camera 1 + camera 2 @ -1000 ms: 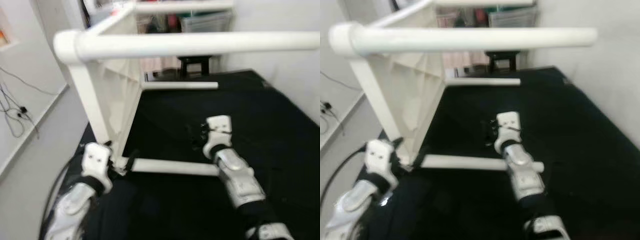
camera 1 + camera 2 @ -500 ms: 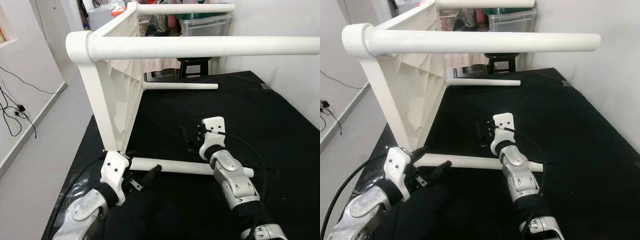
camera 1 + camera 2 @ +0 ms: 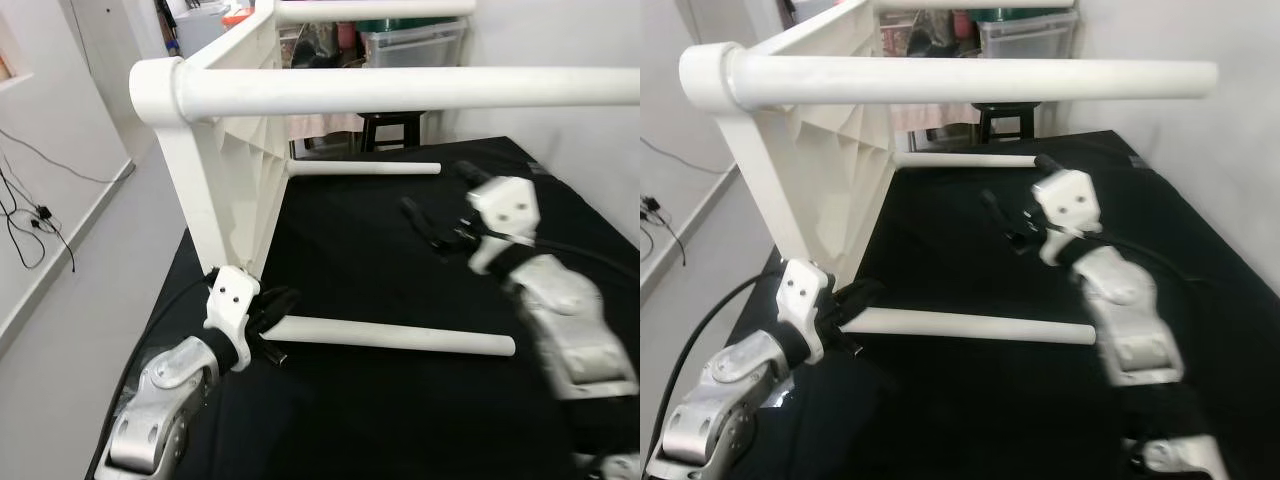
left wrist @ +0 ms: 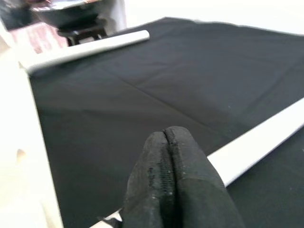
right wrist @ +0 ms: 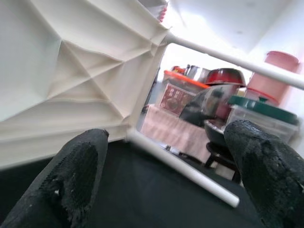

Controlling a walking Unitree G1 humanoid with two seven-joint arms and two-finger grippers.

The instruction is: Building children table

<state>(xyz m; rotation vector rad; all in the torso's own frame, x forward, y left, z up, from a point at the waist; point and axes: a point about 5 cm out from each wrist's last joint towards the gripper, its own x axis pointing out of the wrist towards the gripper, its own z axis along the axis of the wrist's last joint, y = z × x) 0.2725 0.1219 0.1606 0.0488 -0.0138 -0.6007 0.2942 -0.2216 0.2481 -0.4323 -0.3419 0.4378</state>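
Note:
The white children's table (image 3: 235,180) stands on its side on the black cloth (image 3: 350,250), underside facing right. Its attached legs stick out sideways: a thick near one (image 3: 400,92) overhead and a low far one (image 3: 365,169). Another attached white leg (image 3: 400,338) lies on the cloth in front. My left gripper (image 3: 272,305) is shut, its fingers (image 4: 166,161) pressed together just over the front leg's left end by the table's bottom corner. My right gripper (image 3: 440,205) hovers open above the cloth, its fingers (image 5: 76,166) spread wide and pointed at the table's ribbed underside (image 5: 71,71).
The cloth ends at the left, where grey floor (image 3: 80,300) with cables (image 3: 30,225) begins. A white wall (image 3: 580,150) closes the right side. Behind the table stand a black stool (image 3: 390,125) and storage boxes (image 3: 415,45).
My right gripper has lifted off the front leg and swung right and farther back, away from the table's underside. My left gripper has drawn back to the leg's left end.

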